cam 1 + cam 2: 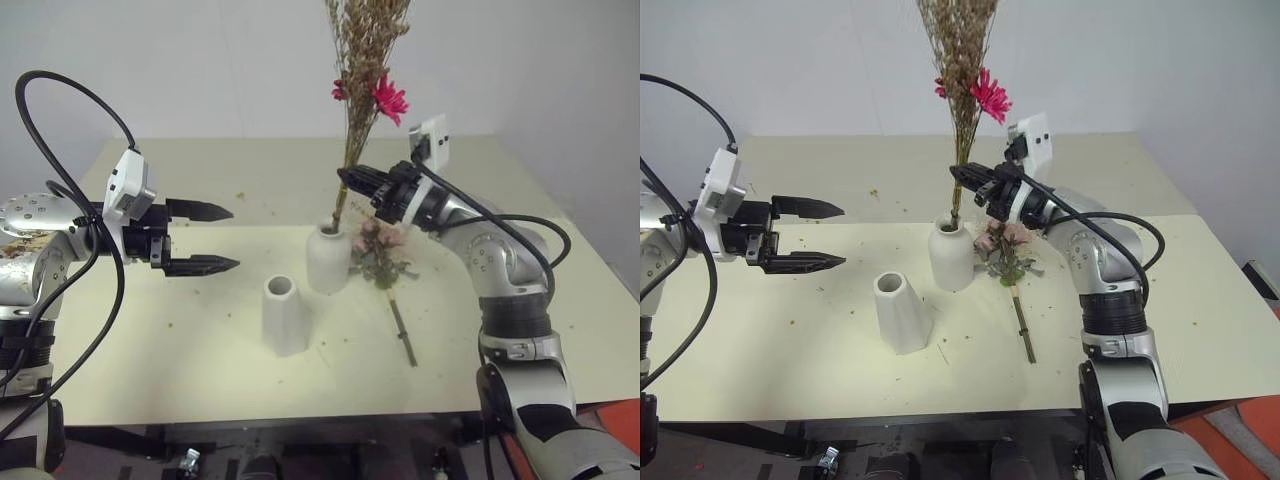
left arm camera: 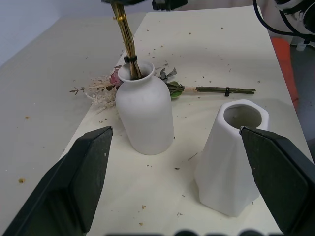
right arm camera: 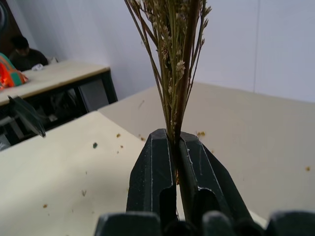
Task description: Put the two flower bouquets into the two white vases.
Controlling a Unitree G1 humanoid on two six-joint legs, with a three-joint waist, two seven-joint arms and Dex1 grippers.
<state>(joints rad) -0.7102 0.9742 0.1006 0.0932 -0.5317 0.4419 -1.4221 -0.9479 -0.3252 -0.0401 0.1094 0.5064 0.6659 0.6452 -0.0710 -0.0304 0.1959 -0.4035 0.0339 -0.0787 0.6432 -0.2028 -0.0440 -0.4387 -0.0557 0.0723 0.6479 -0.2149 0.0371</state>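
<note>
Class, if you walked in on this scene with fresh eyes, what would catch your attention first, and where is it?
The tall tan dried-grass bouquet with a bright pink-red daisy stands out first, stems in the rounded white ceramic bottle vase at mid-table, the right gripper shut on it. Beside that vase's far side the pale pink rose bouquet lies flat. The tapered white cone vase stands empty in front, near the open left gripper.

Two white vases, one rounded bottle vase [image 1: 327, 260] and one tapered cone vase [image 1: 283, 315], two bouquets, the tan-grass bouquet [image 1: 364, 60] and the pink-rose bouquet [image 1: 382, 258], and two grippers, the left gripper [image 1: 222, 238] and the right gripper [image 1: 347, 178].
</note>
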